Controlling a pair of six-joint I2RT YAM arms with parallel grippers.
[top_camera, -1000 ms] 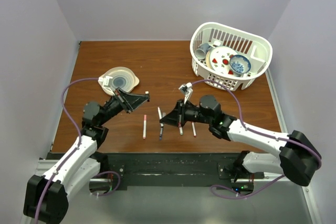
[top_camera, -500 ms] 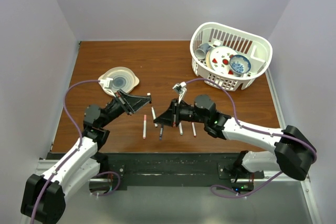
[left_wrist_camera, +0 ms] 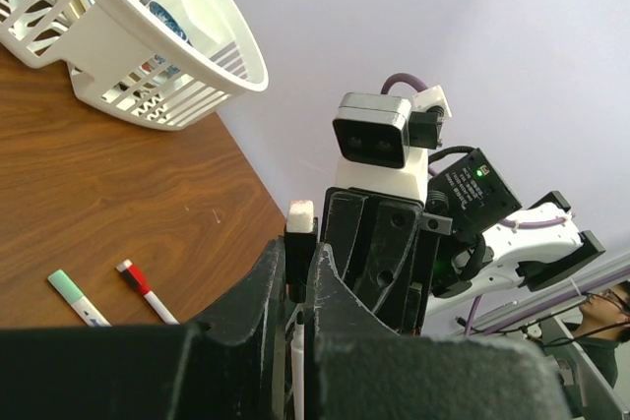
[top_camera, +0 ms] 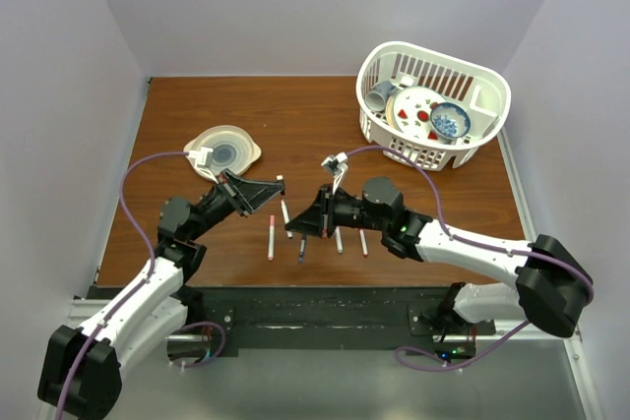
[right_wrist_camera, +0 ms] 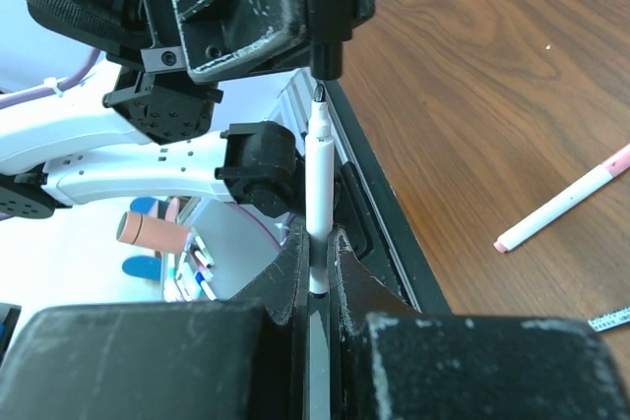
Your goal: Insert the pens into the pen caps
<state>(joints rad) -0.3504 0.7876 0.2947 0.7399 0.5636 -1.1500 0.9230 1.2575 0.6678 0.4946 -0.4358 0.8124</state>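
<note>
While the white basket [top_camera: 423, 154] holds a plate [top_camera: 413, 110], bowl [top_camera: 450, 121] and cup [top_camera: 379, 95], both arms reach high, well left of it: right gripper [right_wrist_camera: 317, 243] clamped on a white pen [right_wrist_camera: 318, 184], left gripper [left_wrist_camera: 300, 272] clenched on a dark cap [left_wrist_camera: 299, 243] just off the pen's tip. Loose pens [top_camera: 271, 236] lie beneath.

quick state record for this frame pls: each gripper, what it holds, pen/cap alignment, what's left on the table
left gripper: shut on dark pen cap
right gripper: shut on white pen, bare tip pointing at the cap
alignment: tip at the cap's mouth, lined up, not seated
loose pens: four lying on the table between the arms
other: white basket at far right corner
</note>
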